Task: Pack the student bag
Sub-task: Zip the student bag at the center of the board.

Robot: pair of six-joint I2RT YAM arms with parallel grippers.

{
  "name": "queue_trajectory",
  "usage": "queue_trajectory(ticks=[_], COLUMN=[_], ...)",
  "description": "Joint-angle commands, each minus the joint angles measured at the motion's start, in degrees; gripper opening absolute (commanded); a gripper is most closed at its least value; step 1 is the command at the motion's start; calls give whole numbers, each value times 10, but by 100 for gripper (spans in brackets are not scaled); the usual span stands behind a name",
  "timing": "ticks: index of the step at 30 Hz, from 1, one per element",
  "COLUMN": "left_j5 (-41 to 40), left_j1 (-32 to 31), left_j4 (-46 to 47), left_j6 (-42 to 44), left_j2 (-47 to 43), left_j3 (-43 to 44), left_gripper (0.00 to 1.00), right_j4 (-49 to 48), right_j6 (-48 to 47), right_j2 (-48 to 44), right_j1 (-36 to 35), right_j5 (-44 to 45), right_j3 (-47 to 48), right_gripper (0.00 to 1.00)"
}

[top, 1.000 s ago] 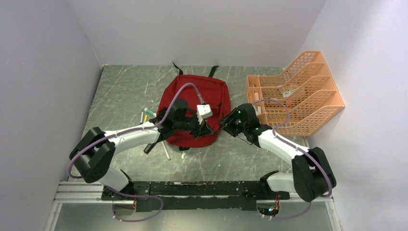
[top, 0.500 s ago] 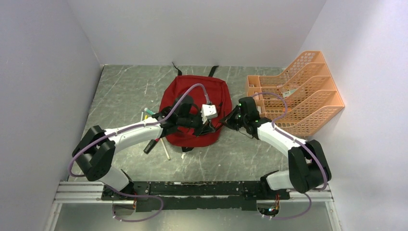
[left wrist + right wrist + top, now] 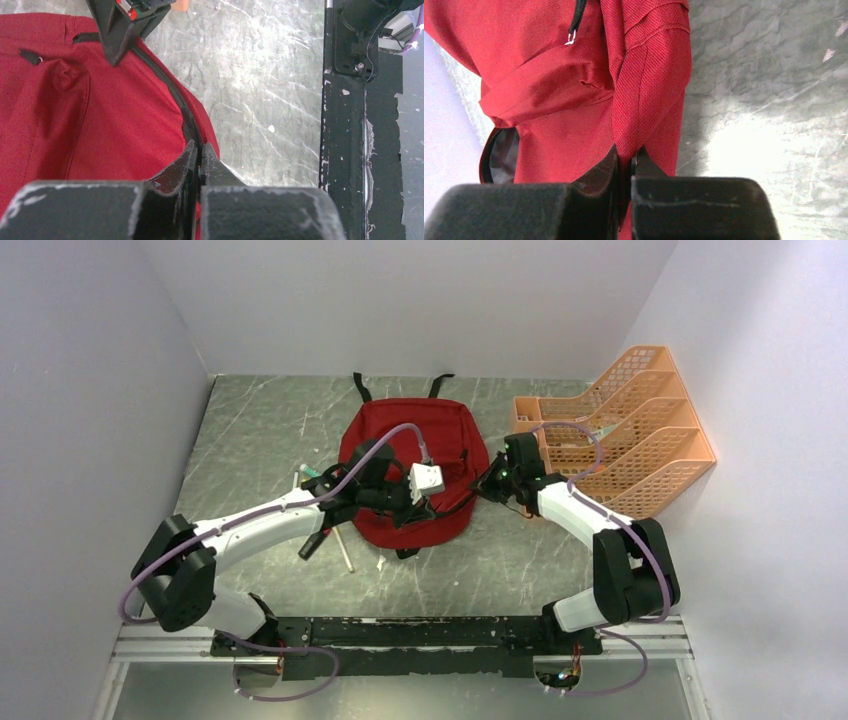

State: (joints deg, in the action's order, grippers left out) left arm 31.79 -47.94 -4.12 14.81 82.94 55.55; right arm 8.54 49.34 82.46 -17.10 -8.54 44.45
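Note:
The student bag (image 3: 400,440), dark red with black straps, lies mid-table; its right side is pulled up between both arms. My left gripper (image 3: 440,508) is at the bag's near right edge. In the left wrist view it (image 3: 200,149) is shut on the black zipper seam of the student bag (image 3: 75,110). My right gripper (image 3: 485,487) is at the bag's right side. In the right wrist view it (image 3: 626,152) is shut on a fold of the student bag's red fabric (image 3: 559,100). A dark opening with grey lining (image 3: 499,155) shows at the lower left of that view.
An orange mesh file organizer (image 3: 620,430) stands at the right wall, close behind my right arm. Pens (image 3: 305,478) and a black marker (image 3: 315,543) lie on the table left of the bag, under my left arm. The black rail (image 3: 345,150) runs along the near edge.
My right gripper has moved to the bag's right side and shut on a fold of fabric. The bag has shifted a little to the right, with my left gripper still on the zipper seam.

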Motion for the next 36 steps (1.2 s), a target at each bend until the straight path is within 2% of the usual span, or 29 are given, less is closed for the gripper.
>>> queue_trajectory(ticks=[1, 10, 11, 15, 21, 27, 31, 36], left_j5=[25, -68, -70, -63, -6, 18, -1, -25], left_j1=[-10, -11, -10, -10, -10, -10, -10, -10], left_j4=[-77, -118, -111, -39, 52, 90, 100, 152], left_j6=[11, -9, -14, -49, -85, -100, -105, -143], left_j2=[-42, -88, -98, -112, -43, -25, -37, -52], left_j3=[-10, -56, -66, -90, -64, -65, -70, -88], left_gripper=[5, 5, 5, 5, 5, 5, 5, 5], right_j4=[-9, 2, 3, 9, 54, 96, 125, 138], right_j6=[-47, -91, -94, -98, -61, -2, 32, 54], right_j2=[15, 20, 18, 4, -78, -148, -176, -190], right_j1=[33, 49, 48, 48, 18, -41, -88, -96], right_j5=[84, 108, 101, 23, -11, -29, -23, -22], right_j3=[19, 40, 41, 40, 16, -9, -24, -41], right_gripper=[0, 0, 4, 32, 54, 65, 67, 69])
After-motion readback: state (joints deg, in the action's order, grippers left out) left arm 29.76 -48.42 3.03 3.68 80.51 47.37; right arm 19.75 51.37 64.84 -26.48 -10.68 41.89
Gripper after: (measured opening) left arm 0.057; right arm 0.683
